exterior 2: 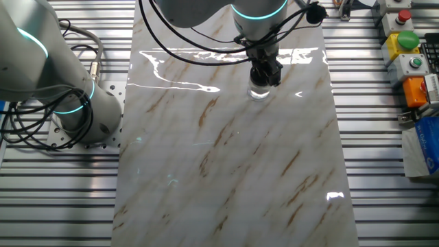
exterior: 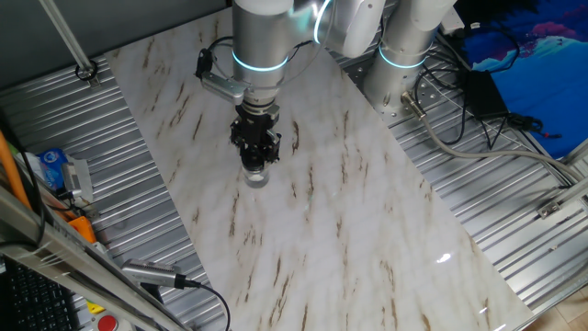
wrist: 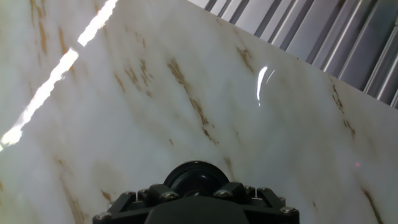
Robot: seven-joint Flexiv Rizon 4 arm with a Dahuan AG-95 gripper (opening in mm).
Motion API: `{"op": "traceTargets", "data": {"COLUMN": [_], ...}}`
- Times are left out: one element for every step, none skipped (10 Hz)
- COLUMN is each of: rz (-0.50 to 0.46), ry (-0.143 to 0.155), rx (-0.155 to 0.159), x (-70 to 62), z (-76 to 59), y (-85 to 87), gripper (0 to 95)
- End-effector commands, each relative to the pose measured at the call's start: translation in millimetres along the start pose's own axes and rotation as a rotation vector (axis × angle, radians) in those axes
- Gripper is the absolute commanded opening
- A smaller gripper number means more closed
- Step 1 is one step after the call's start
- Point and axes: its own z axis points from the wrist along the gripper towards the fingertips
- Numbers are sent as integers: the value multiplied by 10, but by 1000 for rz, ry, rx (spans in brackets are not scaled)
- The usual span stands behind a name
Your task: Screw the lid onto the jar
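Hand view gives us the closest look: the lid (wrist: 194, 177), black & round, sits right in front of the claw (wrist: 196, 194), partly tucked under its black body w/ screws along the edge, marble bench (wrist: 155, 93) spreading beyond. We can't see the fingertips here, so we can't tell from this view how they stand. One fixed view shows the arm coming straight down over the bench (exterior: 349, 230), claw (exterior: 256, 164) pressed around the lid at the top of the jar (exterior: 257, 176), a small clear glass cylinder held upright above the marble. We read the claw as pinching the lid (exterior: 256, 166), tho the fingers hide most of it. Other fixed view agrees: claw (exterior 2: 263, 80) vertical, jar (exterior 2: 258, 91) directly beneath, held above the bench (exterior 2: 233, 171) near its far end, roughly mid-width. Lid not separately visible there.
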Motion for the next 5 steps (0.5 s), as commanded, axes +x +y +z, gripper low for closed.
{"op": "traceTargets", "data": {"rz": [23,34,46,56,59], "ry": [0,2,3,2,1], "rx": [-4,-2,-2,-4,-7], "x": [20,21,21,22,22], "z": [101,102,103,106,108], "y": [1,1,1,0,0], "gripper": [0,0,0,0,0]}}
